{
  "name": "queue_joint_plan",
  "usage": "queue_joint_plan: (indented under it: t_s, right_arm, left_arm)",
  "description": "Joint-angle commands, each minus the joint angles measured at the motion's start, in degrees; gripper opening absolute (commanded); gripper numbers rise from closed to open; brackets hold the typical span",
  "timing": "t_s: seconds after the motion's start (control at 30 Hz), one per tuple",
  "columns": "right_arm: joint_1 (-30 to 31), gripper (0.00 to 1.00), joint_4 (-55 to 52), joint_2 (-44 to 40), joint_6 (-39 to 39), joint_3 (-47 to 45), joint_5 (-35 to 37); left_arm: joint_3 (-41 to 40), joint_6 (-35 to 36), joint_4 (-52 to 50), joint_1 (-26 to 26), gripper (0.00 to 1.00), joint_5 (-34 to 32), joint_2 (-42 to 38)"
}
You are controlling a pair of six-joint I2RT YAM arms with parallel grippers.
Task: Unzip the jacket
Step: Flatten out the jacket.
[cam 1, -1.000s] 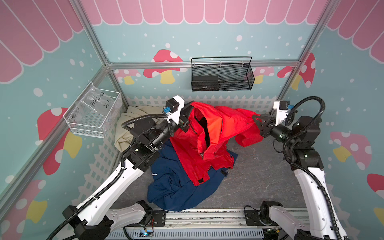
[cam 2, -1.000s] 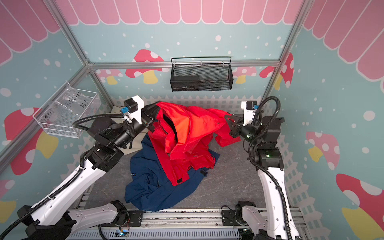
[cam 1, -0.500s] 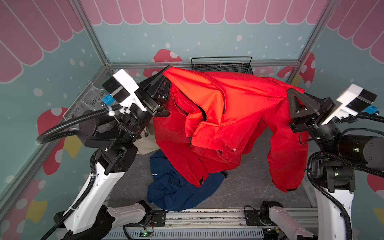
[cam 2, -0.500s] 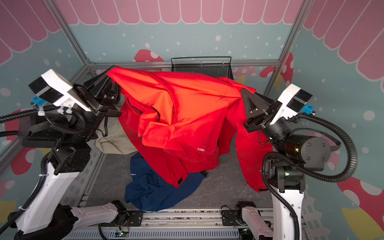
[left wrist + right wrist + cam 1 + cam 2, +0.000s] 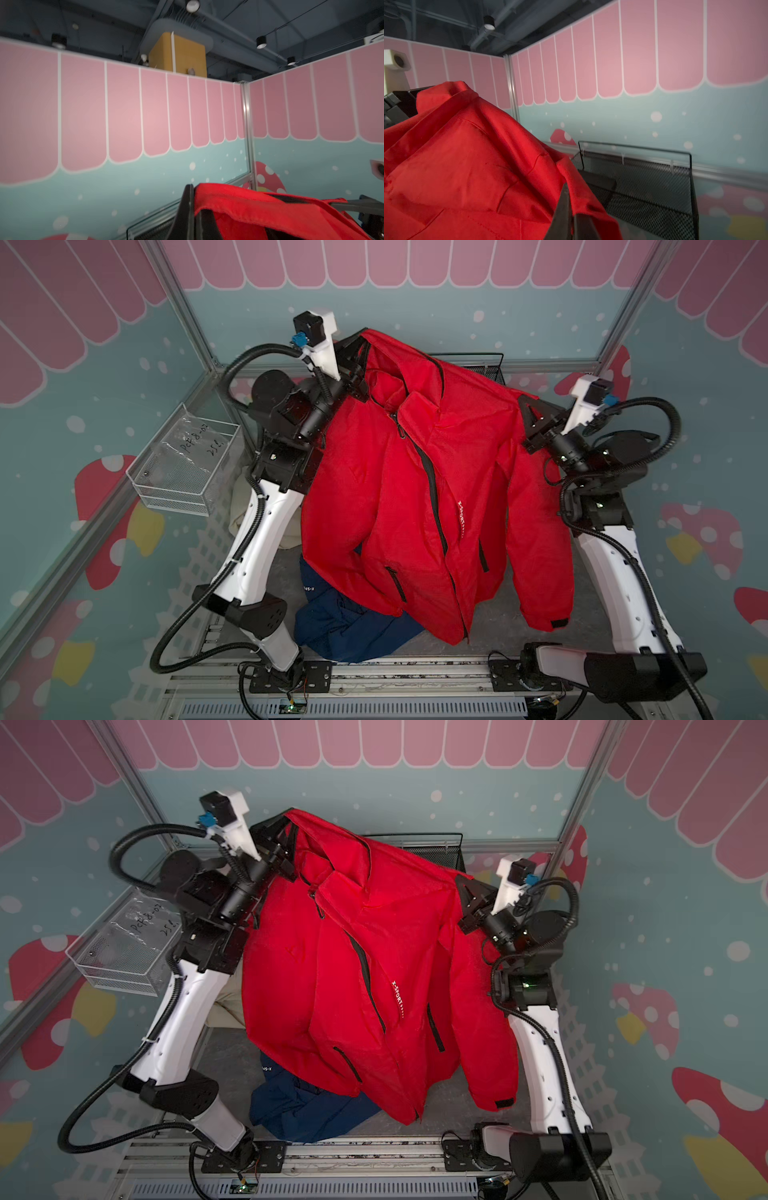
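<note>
One red jacket is held up above the desk, a shoulder clamped in each closed tool: left tool, right tool. One navy garment and one beige garment are partly hidden beneath. Of two baskets, the wire basket holds a labelled bag. The black mesh basket, largely covered, holds a dark flat item.

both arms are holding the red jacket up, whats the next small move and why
Probably lower the red jacket flat onto the table: the left gripper and right gripper are both shut on its top, so neither is free for the zipper pull, and the zip looks closed.
</note>
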Motion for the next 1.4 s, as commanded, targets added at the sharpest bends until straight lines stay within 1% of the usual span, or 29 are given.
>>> queue_joint_plan:
  t_s: [0.0,0.03,0.07,0.1,0.13,0.17,0.2,0.23,0.27,0.3,0.37,0.4,0.47,0.53,0.63,0.7,0.8,0.87,0.97,1.0,1.03,1.17,1.27,1.3,1.37]
  right_arm:
    - [1.54,0.00,-4.13,6.42,-6.31,-4.20,7.46]
    - [1.98,0.00,-4.46,8.90,-6.78,-4.29,8.13]
    - [2.32,0.00,-4.72,11.64,-6.98,-3.88,8.07]
    - [2.50,0.00,-5.08,14.38,-7.00,-2.90,7.90]
    - [2.58,0.00,-5.52,16.60,-7.12,-1.77,7.89]
    - [2.60,0.03,-5.87,18.88,-7.52,-0.33,7.72]
    - [2.65,0.11,-6.47,21.28,-8.05,1.47,7.87]
    - [2.63,0.25,-7.22,23.13,-8.48,3.13,8.31]
    - [2.62,0.42,-8.21,25.11,-9.29,5.16,8.62]
    - [2.66,0.57,-9.74,26.77,-10.18,7.38,9.16]
    - [2.62,0.72,-13.39,28.65,-11.46,10.95,11.39]
    - [2.58,0.75,-14.41,28.53,-12.01,11.50,12.67]
    - [2.30,0.81,-14.73,26.96,-12.71,10.35,13.67]
    - [1.71,0.82,-15.93,24.62,-13.04,8.09,12.77]
    - [-0.04,0.82,-19.73,21.13,-13.86,4.14,8.81]
    - [-0.83,0.82,-24.30,19.31,-17.13,1.94,6.33]
    - [-0.92,0.82,-32.78,19.09,-23.09,1.82,5.85]
    - [-0.92,0.83,-35.96,19.69,-25.56,1.63,6.09]
    - [-0.92,0.90,-37.46,21.23,-27.77,0.90,8.79]
    - [-0.92,0.93,-37.60,22.01,-28.58,0.74,9.47]
    - [-0.92,0.93,-37.69,22.77,-29.22,0.76,10.07]
    - [-0.42,0.98,-38.77,27.75,-32.76,3.13,13.69]
    - [0.63,0.98,-39.00,30.91,-36.20,5.80,16.27]
    - [0.91,0.98,-39.05,33.61,-37.12,6.89,16.33]
    - [1.25,0.98,-38.62,36.13,-38.41,8.73,16.25]
  left_arm:
    - [-3.34,-9.06,0.09,3.95,0.00,-0.22,5.00]
    - [-4.78,-9.84,0.26,4.46,0.03,0.26,6.72]
    - [-5.76,-10.42,0.23,5.05,0.17,0.69,8.76]
    - [-5.88,-10.57,-0.28,5.62,0.37,1.06,10.85]
    - [-5.42,-10.30,-1.15,5.99,0.51,1.37,12.60]
    - [-4.53,-9.94,-2.65,6.37,0.64,1.25,14.31]
    - [-3.57,-9.49,-4.37,6.74,0.72,1.05,15.74]
    - [-2.64,-9.17,-6.05,7.08,0.79,0.70,16.57]
    - [-1.74,-8.64,-7.80,7.48,0.84,0.63,17.02]
    - [-1.46,-8.20,-9.92,7.87,0.86,0.65,16.80]
    - [-3.09,-7.78,-12.69,8.86,0.89,0.91,14.67]
    - [-5.33,-7.76,-13.63,9.53,0.92,0.93,12.60]
    - [-11.32,-8.56,-14.98,11.04,0.92,1.09,7.43]
    - [-18.44,-10.87,-16.46,13.25,0.92,2.84,1.85]
    - [-28.53,-15.74,-21.02,17.47,0.92,7.00,-5.82]
    - [-33.77,-18.60,-26.43,20.54,0.92,9.14,-9.33]
    - [-38.42,-17.80,-35.21,23.42,0.91,12.44,-11.39]
    - [-40.28,-14.75,-40.35,24.05,0.91,13.59,-11.28]
    - [-42.18,-10.64,-45.78,24.08,0.93,17.10,-9.49]
    - [-42.64,-9.86,-46.98,24.12,0.99,18.19,-8.68]
    - [-43.12,-9.49,-47.61,24.08,0.99,18.96,-7.93]
    - [-44.94,-8.38,-47.10,23.96,0.99,21.59,-5.78]
    - [-45.23,-8.34,-45.57,23.67,0.99,24.34,-4.34]
    - [-45.08,-8.37,-45.25,23.50,0.99,25.42,-3.85]
    - [-44.97,-9.02,-44.27,23.16,0.99,26.46,-2.92]
